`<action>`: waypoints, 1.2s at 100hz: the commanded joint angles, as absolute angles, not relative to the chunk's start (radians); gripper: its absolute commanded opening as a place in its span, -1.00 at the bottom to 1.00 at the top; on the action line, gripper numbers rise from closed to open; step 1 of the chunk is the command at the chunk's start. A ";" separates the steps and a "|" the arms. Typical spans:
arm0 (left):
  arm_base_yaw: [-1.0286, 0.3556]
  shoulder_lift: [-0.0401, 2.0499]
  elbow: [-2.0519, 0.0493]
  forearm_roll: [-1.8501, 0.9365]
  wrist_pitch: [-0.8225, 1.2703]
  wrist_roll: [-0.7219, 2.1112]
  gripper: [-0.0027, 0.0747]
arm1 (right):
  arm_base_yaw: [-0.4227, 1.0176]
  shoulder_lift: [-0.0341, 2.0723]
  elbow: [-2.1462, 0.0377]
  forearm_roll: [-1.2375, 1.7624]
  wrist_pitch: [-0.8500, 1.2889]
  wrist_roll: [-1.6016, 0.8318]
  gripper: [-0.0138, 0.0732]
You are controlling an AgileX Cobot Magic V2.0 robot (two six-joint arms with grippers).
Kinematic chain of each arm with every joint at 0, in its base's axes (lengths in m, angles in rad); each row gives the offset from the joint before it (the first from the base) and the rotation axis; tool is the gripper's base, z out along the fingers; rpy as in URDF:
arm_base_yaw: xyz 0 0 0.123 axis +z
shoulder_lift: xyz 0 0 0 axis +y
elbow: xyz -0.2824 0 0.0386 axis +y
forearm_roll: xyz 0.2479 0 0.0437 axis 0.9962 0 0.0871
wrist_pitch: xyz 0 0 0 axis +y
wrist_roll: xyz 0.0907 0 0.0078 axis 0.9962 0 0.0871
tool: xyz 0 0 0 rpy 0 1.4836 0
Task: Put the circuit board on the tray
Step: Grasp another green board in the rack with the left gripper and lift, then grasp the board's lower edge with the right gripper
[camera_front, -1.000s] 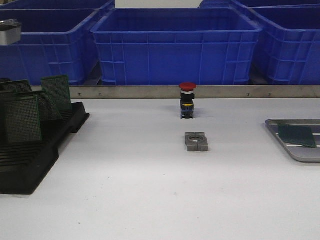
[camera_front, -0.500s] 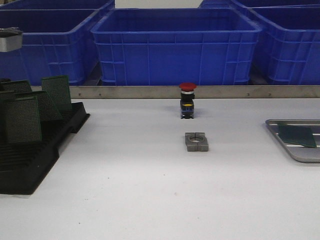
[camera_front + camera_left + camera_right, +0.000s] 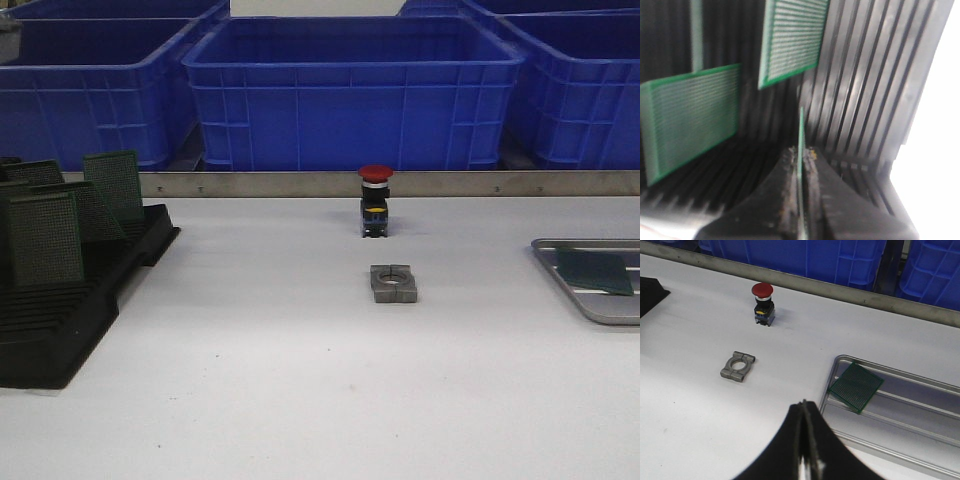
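While blurred, left pincer (image 3: 801, 200) grips an edge-on circuit board (image 3: 801, 150).

The front view looks level and forward across the white table (image 3: 300, 400) toward the blue bins (image 3: 350, 90) along its far edge. The left wrist view sits very close over the black rack (image 3: 865, 100). The right wrist view looks down at the tray (image 3: 940, 390), shared with the front view.

Open table between rack (image 3: 70, 290) and tray (image 3: 590, 290); only push button (image 3: 375, 200), metal clamp (image 3: 393, 283) mid-path.
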State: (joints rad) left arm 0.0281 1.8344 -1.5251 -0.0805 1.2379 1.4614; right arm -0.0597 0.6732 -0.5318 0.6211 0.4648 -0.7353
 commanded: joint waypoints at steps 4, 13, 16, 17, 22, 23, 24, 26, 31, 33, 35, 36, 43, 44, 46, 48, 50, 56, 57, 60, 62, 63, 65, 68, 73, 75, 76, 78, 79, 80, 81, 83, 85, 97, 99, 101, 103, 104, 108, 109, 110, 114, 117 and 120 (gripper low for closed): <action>0.025 1.718 -1.551 -0.110 1.278 1.452 -0.98 | -0.056 0.668 -0.556 0.645 0.414 -0.745 -0.94; 0.014 1.671 -1.551 -0.153 1.278 1.452 -0.98 | -0.056 0.668 -0.556 0.645 0.409 -0.745 -0.94; 0.009 1.659 -1.551 -0.174 1.278 1.452 -0.98 | -0.056 0.668 -0.556 0.645 0.409 -0.745 -0.94; 0.007 1.651 -1.551 -0.184 1.278 1.452 -0.98 | -0.056 0.668 -0.556 0.645 0.409 -0.745 -0.94; 0.001 1.629 -1.551 -0.217 1.278 1.452 -0.98 | -0.056 0.668 -0.556 0.645 0.410 -0.745 -0.94; -0.003 1.626 -1.551 -0.222 1.278 1.452 -0.98 | -0.056 0.668 -0.556 0.645 0.410 -0.745 -0.94; -0.005 1.620 -1.551 -0.233 1.278 1.452 -0.98 | -0.056 0.668 -0.556 0.645 0.410 -0.745 -0.94; -0.008 1.611 -1.551 -0.246 1.278 1.452 -0.98 | -0.056 0.668 -0.556 0.645 0.411 -0.745 -0.94; -0.019 1.594 -1.551 -0.306 1.278 1.452 -0.98 | -0.056 0.668 -0.556 0.647 0.411 -0.745 -0.94; -0.022 1.589 -1.551 -0.323 1.278 1.452 -0.98 | -0.056 0.668 -0.556 0.648 0.412 -0.745 -0.94; -0.027 1.584 -1.551 -0.347 1.278 1.452 -0.98 | -0.056 0.668 -0.556 0.651 0.412 -0.745 -0.94; -0.030 1.581 -1.551 -0.363 1.278 1.452 -0.98 | -0.056 0.668 -0.556 0.654 0.412 -0.745 -0.94; -0.048 1.574 -1.551 -0.445 1.278 1.452 -0.98 | -0.051 0.668 -0.556 0.664 0.414 -0.750 -0.93; -0.048 1.574 -1.551 -0.454 1.278 1.452 -0.98 | -0.049 0.668 -0.556 0.664 0.415 -0.752 -0.93; -0.055 1.574 -1.551 -0.483 1.276 1.452 -0.98 | -0.044 0.668 -0.556 0.666 0.417 -0.761 -0.92; -0.061 1.576 -1.551 -0.513 1.276 1.452 -0.98 | -0.037 0.668 -0.556 0.666 0.417 -0.771 -0.90; -0.069 1.576 -1.551 -0.544 1.276 1.452 -0.98 | -0.029 0.668 -0.556 0.666 0.418 -0.787 -0.85; -0.093 1.578 -1.551 -0.616 1.276 1.452 -0.98 | -0.004 0.668 -0.557 0.669 0.421 -0.817 -0.67; -0.101 1.578 -1.551 -0.631 1.276 1.452 -0.98 | 0.003 0.668 -0.557 0.672 0.423 -0.824 -0.60; -0.117 1.578 -1.551 -0.658 1.276 1.452 -0.98 | 0.016 0.668 -0.558 0.677 0.427 -0.828 -0.49; -0.129 1.578 -1.551 -0.673 1.276 1.452 -0.98 | 0.027 0.668 -0.559 0.682 0.430 -0.832 -0.37; -0.134 1.578 -1.551 -0.678 1.276 1.454 -0.98 | 0.030 0.668 -0.559 0.684 0.434 -0.833 -0.28; -0.147 1.578 -1.551 -0.687 1.276 1.456 -0.98 | 0.040 0.668 -0.561 0.689 0.438 -0.839 -0.19; -0.166 1.578 -1.551 -0.695 1.274 1.465 -0.98 | 0.052 0.668 -0.564 0.697 0.448 -0.847 0.04; -0.201 1.578 -1.551 -0.700 1.274 1.475 -0.98 | 0.073 0.668 -0.568 0.712 0.454 -0.853 0.31; -0.217 1.578 -1.551 -0.700 1.274 1.475 -0.98 | 0.082 0.668 -0.569 0.721 0.454 -0.854 0.41; -0.228 1.578 -1.551 -0.700 1.272 1.475 -0.98 | 0.088 0.668 -0.571 0.725 0.454 -0.855 0.43; -0.244 1.578 -1.551 -0.700 1.272 1.475 -0.98 | 0.093 0.668 -0.573 0.730 0.455 -0.855 0.50; -0.249 1.578 -1.551 -0.700 1.269 1.475 -0.98 | 0.098 0.668 -0.575 0.732 0.457 -0.855 0.52; -0.260 1.578 -1.551 -0.700 1.269 1.475 -0.98 | 0.101 0.668 -0.576 0.734 0.459 -0.855 0.55; -0.265 1.578 -1.551 -0.701 1.267 1.475 -0.98 | 0.105 0.668 -0.578 0.737 0.461 -0.855 0.56; -0.281 1.578 -1.551 -0.703 1.267 1.475 -0.98 | 0.113 0.668 -0.582 0.743 0.466 -0.855 0.57; -0.296 1.578 -1.551 -0.703 1.264 1.475 -0.98 | 0.118 0.668 -0.586 0.750 0.474 -0.855 0.57; -0.375 1.586 -1.551 -0.710 1.259 1.475 -0.98 | 0.164 0.691 -0.627 0.758 0.544 -0.870 0.46; -0.388 1.589 -1.551 -0.715 1.259 1.475 -0.98 | 0.170 0.702 -0.636 0.760 0.556 -0.881 0.44; -0.395 1.593 -1.551 -0.718 1.259 1.475 -0.98 | 0.179 0.714 -0.641 0.761 0.567 -0.897 0.44; -0.406 1.594 -1.551 -0.723 1.259 1.475 -0.98 | 0.189 0.726 -0.649 0.762 0.575 -0.915 0.43; -0.413 1.596 -1.551 -0.727 1.259 1.475 -0.98 | 0.195 0.730 -0.655 0.764 0.577 -0.920 0.43; -0.429 1.605 -1.551 -0.730 1.255 1.477 -0.98 | 0.211 0.753 -0.668 0.773 0.587 -0.958 0.43; -0.436 1.605 -1.551 -0.732 1.255 1.477 -0.98 | 0.218 0.759 -0.672 0.778 0.588 -0.964 0.43; -0.439 1.608 -1.551 -0.731 1.255 1.477 -0.98 | 0.222 0.763 -0.675 0.781 0.590 -0.977 0.43; -0.456 1.613 -1.551 -0.734 1.253 1.477 -0.98 | 0.243 0.786 -0.687 0.799 0.592 -1.009 0.43; -0.467 1.618 -1.551 -0.734 1.253 1.477 -0.98 | 0.259 0.803 -0.694 0.811 0.592 -1.045 0.43; -0.479 1.623 -1.551 -0.737 1.251 1.477 -0.98 | 0.274 0.819 -0.702 0.823 0.591 -1.075 0.43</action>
